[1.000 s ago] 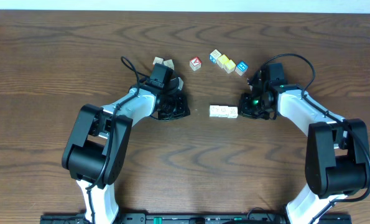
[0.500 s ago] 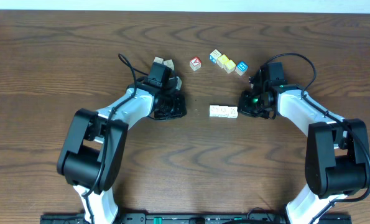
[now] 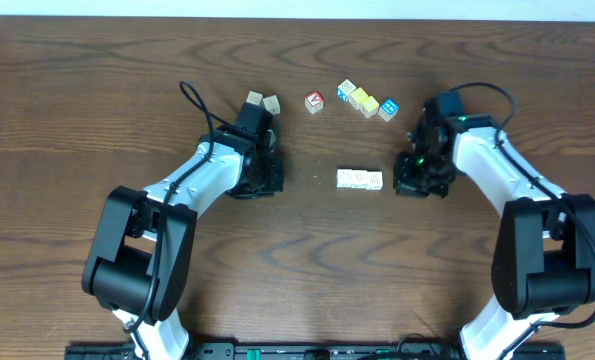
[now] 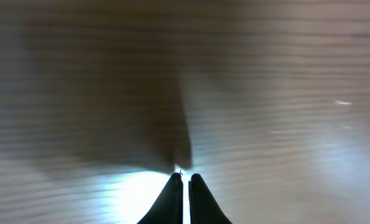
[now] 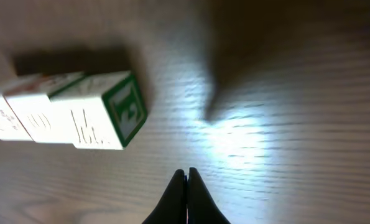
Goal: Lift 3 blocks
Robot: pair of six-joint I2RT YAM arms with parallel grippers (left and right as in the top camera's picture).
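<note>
Three blocks (image 3: 360, 179) form a left-right row; left claw (image 4: 183, 177) and right claw (image 5: 186, 172) clenched empty

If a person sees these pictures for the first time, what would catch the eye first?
A row of three white blocks lies touching one another in the middle of the wooden table. The two arms flank it, both with jaws shut and empty: the right gripper is close to the row's near end but apart from it, and the left gripper is farther off. Toward the far edge sit some loose coloured cubes.
</note>
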